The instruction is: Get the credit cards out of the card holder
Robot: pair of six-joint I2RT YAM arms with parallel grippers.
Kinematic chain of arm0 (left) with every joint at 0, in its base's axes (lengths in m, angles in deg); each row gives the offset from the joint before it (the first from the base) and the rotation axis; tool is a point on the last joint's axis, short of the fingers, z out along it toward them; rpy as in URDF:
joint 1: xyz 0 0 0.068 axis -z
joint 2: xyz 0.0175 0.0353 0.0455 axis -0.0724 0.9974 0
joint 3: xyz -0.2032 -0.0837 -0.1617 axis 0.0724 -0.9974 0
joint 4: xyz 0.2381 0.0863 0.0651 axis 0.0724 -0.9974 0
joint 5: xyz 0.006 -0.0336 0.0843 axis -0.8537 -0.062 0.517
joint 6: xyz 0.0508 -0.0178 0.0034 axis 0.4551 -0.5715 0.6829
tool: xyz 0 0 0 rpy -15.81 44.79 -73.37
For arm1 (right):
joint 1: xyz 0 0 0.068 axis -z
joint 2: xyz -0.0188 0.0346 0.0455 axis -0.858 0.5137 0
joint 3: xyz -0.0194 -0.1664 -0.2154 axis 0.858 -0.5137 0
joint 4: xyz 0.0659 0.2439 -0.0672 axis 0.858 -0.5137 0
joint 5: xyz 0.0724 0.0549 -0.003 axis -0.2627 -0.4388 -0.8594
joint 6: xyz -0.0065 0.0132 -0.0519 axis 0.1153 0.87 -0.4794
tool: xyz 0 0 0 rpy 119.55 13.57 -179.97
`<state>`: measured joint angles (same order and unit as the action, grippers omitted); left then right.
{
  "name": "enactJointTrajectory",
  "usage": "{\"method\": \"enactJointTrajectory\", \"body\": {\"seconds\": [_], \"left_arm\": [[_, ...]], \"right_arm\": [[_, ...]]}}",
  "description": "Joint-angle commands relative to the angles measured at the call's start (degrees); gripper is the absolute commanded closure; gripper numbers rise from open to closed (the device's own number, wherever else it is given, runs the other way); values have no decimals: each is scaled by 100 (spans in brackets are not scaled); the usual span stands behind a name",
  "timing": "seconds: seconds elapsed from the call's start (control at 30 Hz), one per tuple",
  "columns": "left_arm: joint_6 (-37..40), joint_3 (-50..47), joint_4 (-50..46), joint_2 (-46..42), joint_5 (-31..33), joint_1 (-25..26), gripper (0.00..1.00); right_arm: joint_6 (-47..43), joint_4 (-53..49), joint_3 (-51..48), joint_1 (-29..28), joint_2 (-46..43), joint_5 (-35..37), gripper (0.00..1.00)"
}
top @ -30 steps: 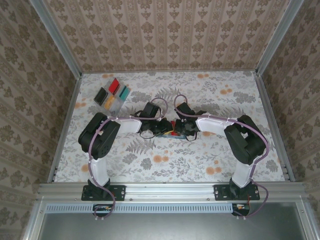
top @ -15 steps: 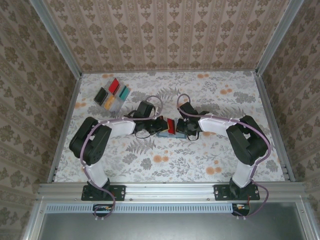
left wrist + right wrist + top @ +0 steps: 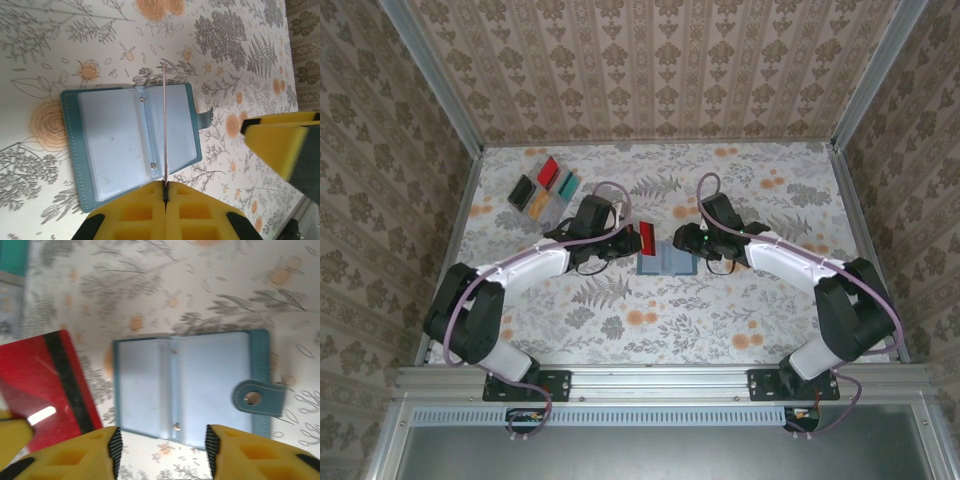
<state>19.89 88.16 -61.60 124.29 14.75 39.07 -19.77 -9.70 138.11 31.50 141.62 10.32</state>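
Nearest us, the card holder (image 3: 665,262) lies open on the table (image 3: 720,320), its pockets seemingly empty. Just above it our left gripper (image 3: 165,192) pinches the red card (image 3: 45,385). The right gripper (image 3: 162,440) hovers with jaws apart, holding nothing. Next, we judge, that card goes to the far-left stack of cards (image 3: 545,187).

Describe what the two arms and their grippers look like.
The left arm and right arm have white links, bulky black joints and a thin mauve cable looping by each wrist. The left gripper and right gripper have chunky yellow fingers with square recesses.
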Motion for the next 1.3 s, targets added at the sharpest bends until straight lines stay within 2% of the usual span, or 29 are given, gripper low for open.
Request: {"method": "enactJointTrajectory", "body": {"seconds": [0.0, 0.37, 0.6, 0.83, 1.07, 1.17, 1.27], "left_arm": [[404, -18, -478, -260, 365, -20, 100], [705, 95, -779, -609, 544, -134, 100], [1429, 626, -1397, -698, 790, -281, 100], [2275, 1739, -2455, -390, 1378, -302, 100], [3321, 3521, -3627, 580, 2562, -340, 100], [3803, 4092, -3877, 934, 2872, -513, 100], [4214, 4370, -3918, 1097, 2914, -785, 100]], "right_arm": [[-128, 392, -194, 35, -302, -437, 43], [19, 760, -342, 118, -555, -621, 20], [65, 1067, -276, 218, -461, -918, 17], [27, 1187, -365, 263, -538, -903, 12], [-197, 956, -455, 272, -689, -802, 5], [-292, 811, -518, 270, -871, -764, 2], [-377, 740, -603, 272, -934, -652, 0]]}}
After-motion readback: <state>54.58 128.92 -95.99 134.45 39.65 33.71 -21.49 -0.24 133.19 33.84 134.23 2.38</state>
